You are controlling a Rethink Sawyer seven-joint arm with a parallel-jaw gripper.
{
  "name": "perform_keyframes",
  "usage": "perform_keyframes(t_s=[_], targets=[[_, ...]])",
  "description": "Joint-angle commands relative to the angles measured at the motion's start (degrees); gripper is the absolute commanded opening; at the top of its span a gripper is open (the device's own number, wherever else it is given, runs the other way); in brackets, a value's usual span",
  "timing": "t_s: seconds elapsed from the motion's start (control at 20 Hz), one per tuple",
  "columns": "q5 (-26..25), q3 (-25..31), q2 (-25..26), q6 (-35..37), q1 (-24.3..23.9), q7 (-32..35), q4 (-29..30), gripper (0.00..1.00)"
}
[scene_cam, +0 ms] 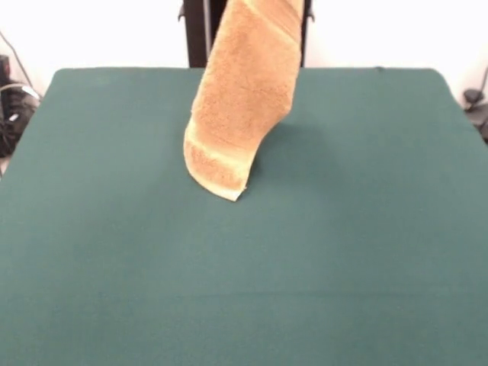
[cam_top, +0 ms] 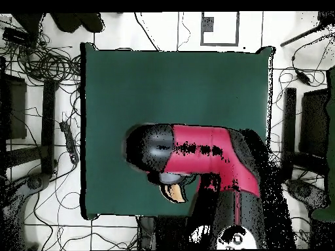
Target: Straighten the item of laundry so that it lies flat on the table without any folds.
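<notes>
My towel hangs in the air over the far middle of the green worktop, its lower corner near the cloth. My tool is closed on the towel. Cables litter the pale floor around.
</notes>
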Motion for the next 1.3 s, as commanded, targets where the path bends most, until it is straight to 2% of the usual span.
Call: perform_keyframes(t_s=[0.05, 0.25, 0.5, 0.6, 0.65, 0.85, 1.05, 1.2, 1.3], targets=[[3.99, 5.56, -1.16, -3.40, 6.58, 7.67, 8.35, 0.00], [6.15, 4.67, 1.50, -7.19, 10.70, 15.72, 7.65, 0.00], [12.77, 1.82, 5.58, -12.85, 16.66, 30.40, 6.06, 0.00], [12.10, 1.49, 8.54, -13.45, 18.80, 30.81, 2.41, 0.00], [9.23, 1.47, 8.91, -15.25, 15.50, 22.93, 2.60, 0.00], [4.93, 3.30, 17.77, -21.99, 18.08, 19.84, -5.07, 0.00], [4.59, 1.12, 27.80, -24.20, 23.13, 27.66, -13.80, 0.00], [7.68, -0.13, 33.08, -25.71, 25.86, 32.26, -18.05, 0.00], [10.56, -2.09, 36.20, -26.38, 28.12, 37.79, -20.78, 0.00]])
